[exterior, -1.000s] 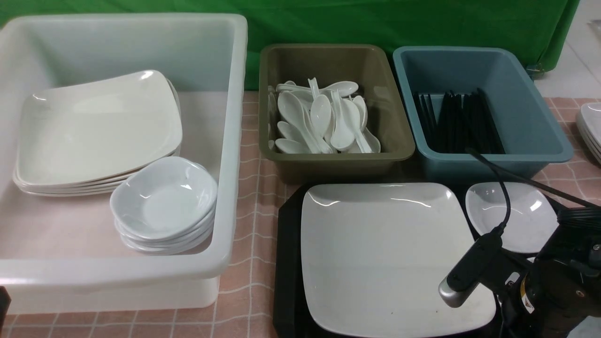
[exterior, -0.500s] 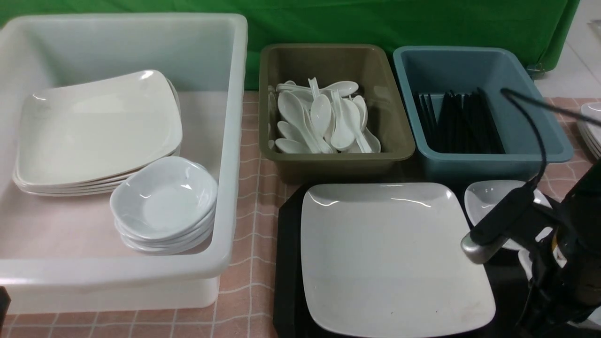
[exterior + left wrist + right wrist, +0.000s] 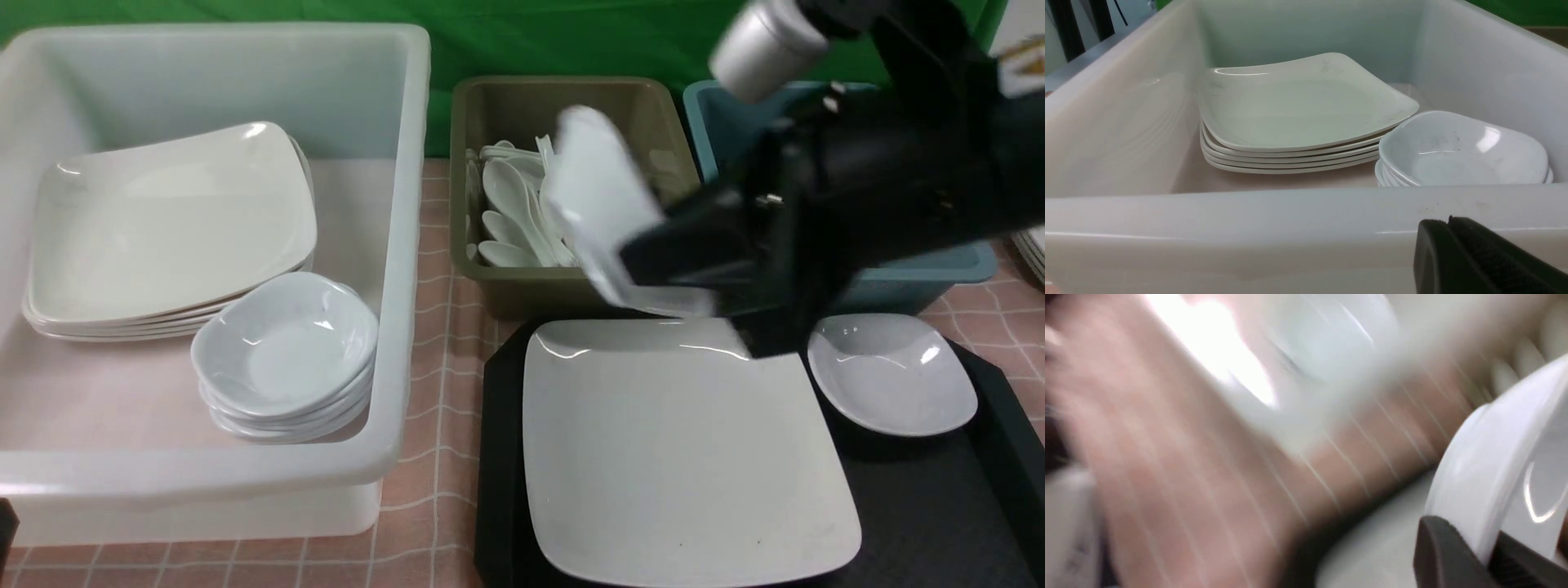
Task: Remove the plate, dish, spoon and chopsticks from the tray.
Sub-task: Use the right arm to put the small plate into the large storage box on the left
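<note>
The right claw is clamped on the rim of a small white dish, which is tilted, blurred and held in the air. Beneath the claw, the large plate lies on the black tray. The olive bin of spoons is beyond.

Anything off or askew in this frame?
Only the small white dish clamped by its rim in the right tool: it hangs steeply tilted and motion-blurred, in front of the olive bin. A second dish and the plate sit flat on the tray; nothing looks spilled or broken.
</note>
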Action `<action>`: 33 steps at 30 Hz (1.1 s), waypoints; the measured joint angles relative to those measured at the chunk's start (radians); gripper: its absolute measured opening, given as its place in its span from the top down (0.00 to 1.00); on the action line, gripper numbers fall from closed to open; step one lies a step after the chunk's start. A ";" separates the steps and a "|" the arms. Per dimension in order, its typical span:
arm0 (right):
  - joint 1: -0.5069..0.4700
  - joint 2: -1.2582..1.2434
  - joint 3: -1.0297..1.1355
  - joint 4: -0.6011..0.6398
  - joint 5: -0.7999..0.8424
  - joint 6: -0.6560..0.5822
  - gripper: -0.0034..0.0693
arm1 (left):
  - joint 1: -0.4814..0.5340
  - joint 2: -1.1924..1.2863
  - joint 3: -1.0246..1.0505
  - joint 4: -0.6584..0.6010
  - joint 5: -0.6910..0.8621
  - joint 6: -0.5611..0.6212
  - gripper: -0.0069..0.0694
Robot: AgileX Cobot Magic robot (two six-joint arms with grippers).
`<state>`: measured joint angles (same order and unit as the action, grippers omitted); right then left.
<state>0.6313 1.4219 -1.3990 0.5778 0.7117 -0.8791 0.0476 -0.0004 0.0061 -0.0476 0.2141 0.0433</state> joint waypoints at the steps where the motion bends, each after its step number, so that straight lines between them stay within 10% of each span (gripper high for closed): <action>1: 0.037 0.039 -0.031 0.049 -0.023 -0.078 0.85 | 0.000 0.000 0.000 0.000 0.000 0.000 0.90; 8: 0.234 0.392 -0.247 0.079 -0.224 -0.346 0.85 | 0.000 0.000 0.000 0.000 0.000 0.000 0.89; 21: 0.275 0.726 -0.405 -0.244 -0.339 -0.385 0.84 | 0.000 0.000 0.000 0.000 0.000 0.000 0.89; 33: 0.275 0.725 -0.410 -0.272 -0.359 -0.235 0.45 | 0.000 0.000 0.000 0.000 0.000 0.000 0.89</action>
<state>0.9059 2.1470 -1.8093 0.3055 0.3532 -1.1140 0.0476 -0.0004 0.0061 -0.0476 0.2141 0.0433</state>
